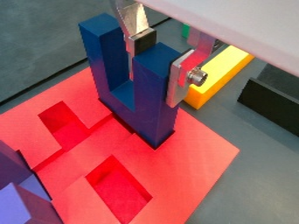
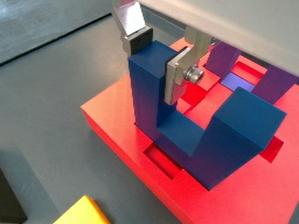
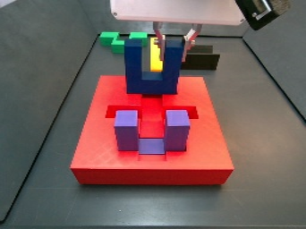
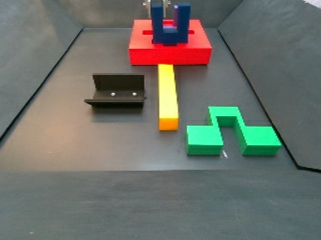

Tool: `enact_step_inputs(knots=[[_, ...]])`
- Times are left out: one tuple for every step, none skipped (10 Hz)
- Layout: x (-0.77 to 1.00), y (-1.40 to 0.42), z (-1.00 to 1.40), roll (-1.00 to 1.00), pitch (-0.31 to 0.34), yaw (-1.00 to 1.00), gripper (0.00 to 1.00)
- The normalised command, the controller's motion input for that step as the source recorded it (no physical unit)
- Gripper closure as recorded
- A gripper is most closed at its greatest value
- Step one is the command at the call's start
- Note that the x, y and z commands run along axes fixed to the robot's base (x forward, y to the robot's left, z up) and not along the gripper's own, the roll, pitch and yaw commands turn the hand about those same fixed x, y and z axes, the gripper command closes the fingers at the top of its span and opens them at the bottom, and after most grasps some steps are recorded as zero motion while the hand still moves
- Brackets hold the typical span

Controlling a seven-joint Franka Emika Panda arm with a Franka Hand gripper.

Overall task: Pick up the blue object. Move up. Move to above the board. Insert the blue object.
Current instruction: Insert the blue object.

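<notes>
The blue object (image 1: 122,83) is a navy U-shaped block standing upright at the back end of the red board (image 1: 193,153), its base down at the board's surface. It also shows in the wrist view (image 2: 205,131) and in both side views (image 3: 138,72) (image 4: 170,23). My gripper (image 1: 160,70) straddles one prong near its top, one silver finger on each side, pads against it. It shows the same way in the wrist view (image 2: 156,72) and over the board in a side view (image 3: 174,40). The board also shows in both side views (image 3: 96,152) (image 4: 194,52).
A lighter purple U-shaped block (image 3: 149,130) stands in the board's front part. Open recesses (image 1: 117,184) lie in the board. Off the board lie a yellow bar (image 4: 167,94), a green block (image 4: 232,131) and the dark fixture (image 4: 119,91). Dark walls enclose the floor.
</notes>
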Motion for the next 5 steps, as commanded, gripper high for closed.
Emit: enact_step_inputs(knots=[[0.06, 0.0, -0.14, 0.04, 0.01, 0.0, 1.0], [0.22, -0.03, -0.2, 0.04, 0.0, 0.0, 1.0], [0.21, -0.02, -0.28, 0.06, 0.0, 0.0, 1.0], [0.17, -0.04, -0.4, 0.13, 0.011, 0.0, 1.0], [0.19, 0.0, -0.46, 0.17, 0.031, 0.0, 1.0]])
